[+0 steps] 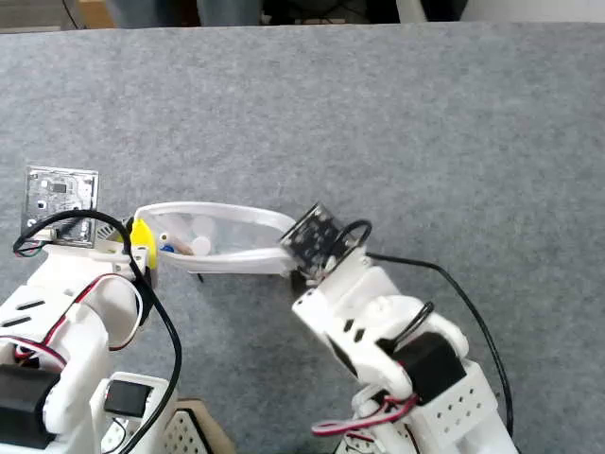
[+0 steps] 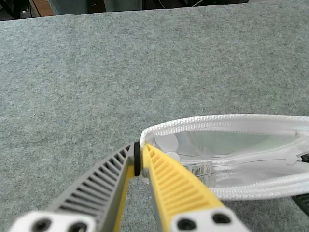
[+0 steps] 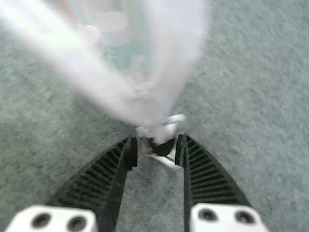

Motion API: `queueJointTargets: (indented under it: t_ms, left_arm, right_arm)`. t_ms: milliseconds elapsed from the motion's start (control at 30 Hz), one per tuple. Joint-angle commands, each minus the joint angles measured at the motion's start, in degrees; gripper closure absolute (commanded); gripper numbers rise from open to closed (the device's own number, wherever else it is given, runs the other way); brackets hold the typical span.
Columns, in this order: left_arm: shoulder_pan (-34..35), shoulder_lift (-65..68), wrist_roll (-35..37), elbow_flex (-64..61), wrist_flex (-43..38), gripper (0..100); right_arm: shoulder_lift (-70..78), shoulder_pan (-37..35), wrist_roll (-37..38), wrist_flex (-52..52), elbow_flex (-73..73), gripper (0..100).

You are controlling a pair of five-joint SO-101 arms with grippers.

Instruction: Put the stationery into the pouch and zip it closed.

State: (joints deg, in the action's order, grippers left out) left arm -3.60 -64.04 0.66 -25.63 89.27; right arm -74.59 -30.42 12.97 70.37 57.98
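Left gripper [image 2: 138,158] pinches the pouch [image 2: 231,145] end; right gripper [image 3: 155,145] sits part open, zip pull [image 3: 161,131] between its jaws

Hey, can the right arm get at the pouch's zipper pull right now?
Probably yes. The right end effector is open around the zipper pull with nothing blocking it, and the left end effector pinches the far end of the pouch.

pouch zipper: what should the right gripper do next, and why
Probably close the right gripper on the zipper pull. Its fingers stand open on either side of the pull, the left gripper pinches the other end of the pouch, and the mouth gapes with the stationery inside.
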Motion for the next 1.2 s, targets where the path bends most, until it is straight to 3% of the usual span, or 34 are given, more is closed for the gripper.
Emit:
queueJointTargets:
  t_ms: [0, 233, 433, 867, 1167]
  left_arm:
    - [-0.5, 2.0, -0.3, -5.8, 0.5, 97]
    - [-0.5, 2.0, -0.3, -5.7, 0.4, 97]
    - [-0.5, 2.0, -0.3, -5.7, 0.4, 97]
    - [-0.5, 1.6, -0.3, -5.7, 0.5, 97]
    - [-0.5, 1.6, -0.3, -5.7, 0.5, 97]
  right_arm:
    - [-1.5, 3.4, -0.5, -1.2, -1.5, 84.6]
    - [-5.4, 0.7, -0.2, 5.1, -9.4, 84.6]
    - [-5.8, 0.8, -0.2, 11.3, -4.2, 84.5]
    - [-5.3, 0.8, -0.2, -9.6, 13.5, 84.9]
    - [-5.8, 0.8, -0.2, -11.9, 14.6, 85.1]
